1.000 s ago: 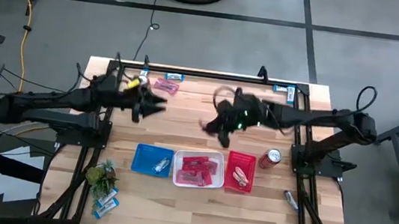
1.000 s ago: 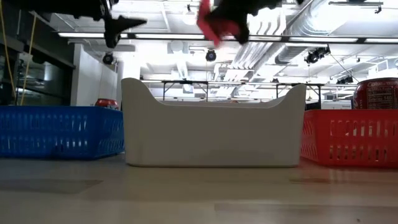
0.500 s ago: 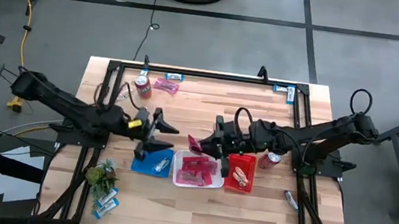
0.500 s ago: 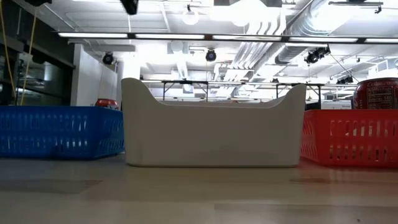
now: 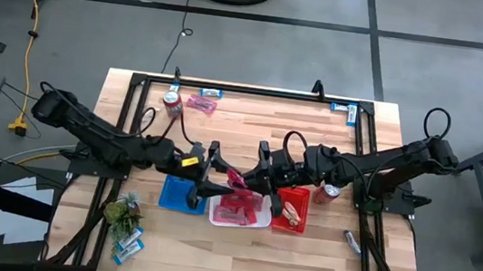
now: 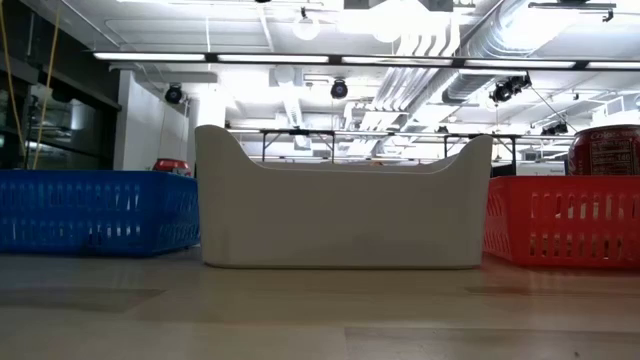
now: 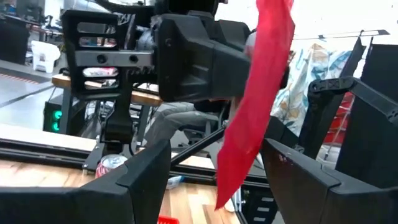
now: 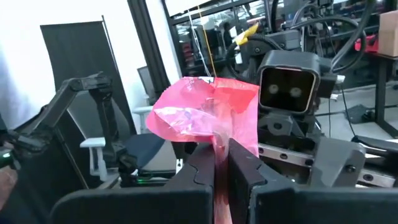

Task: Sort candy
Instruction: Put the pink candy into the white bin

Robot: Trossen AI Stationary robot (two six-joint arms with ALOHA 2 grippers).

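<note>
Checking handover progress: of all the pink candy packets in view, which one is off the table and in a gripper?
The pink packet pinched in the shut right gripper, above the white tray. The open left gripper faces it; other pink packets lie in the tray or near the table's far edge.

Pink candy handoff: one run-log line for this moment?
right claw: shut on pink candy packet | left claw: open, around packet | place: above white tray | stage: handoff, not released

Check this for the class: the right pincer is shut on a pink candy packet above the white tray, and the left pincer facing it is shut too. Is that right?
One detail is wrong. The left pincer is open, not shut: the left wrist view shows its fingers spread either side of the pink candy packet. The right pincer is indeed shut on it above the white tray.
</note>
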